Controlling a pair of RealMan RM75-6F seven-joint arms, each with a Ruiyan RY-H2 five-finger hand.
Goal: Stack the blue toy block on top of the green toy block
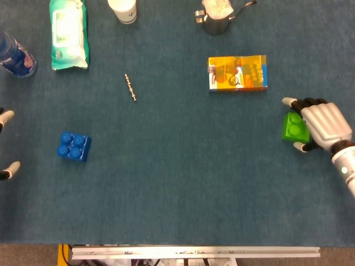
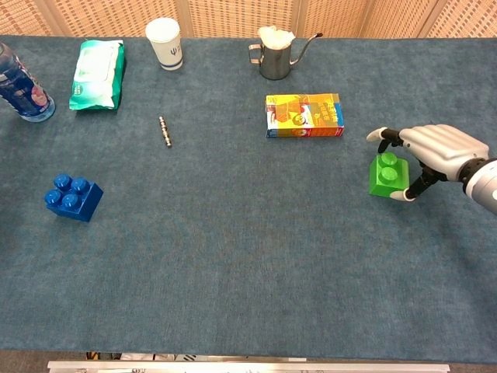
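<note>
The green toy block (image 1: 290,127) (image 2: 386,176) sits on the blue cloth at the right. My right hand (image 1: 324,123) (image 2: 439,149) hovers over its right side, fingers spread and straddling it from above and below; a firm hold is not visible. Far to the left lies the blue toy block (image 1: 73,146) (image 2: 72,197), studs up and untouched. Only two fingertips of my left hand (image 1: 4,116) show at the left edge of the head view, set apart with nothing between them, left of the blue block. The chest view does not show this hand.
An orange carton (image 1: 237,72) lies flat just above and left of the green block. Along the back stand a metal pitcher (image 1: 216,19), a white cup (image 1: 123,10), a green wipes pack (image 1: 69,34) and a blue bottle (image 1: 15,54). A small beaded rod (image 1: 130,87) lies left of centre.
</note>
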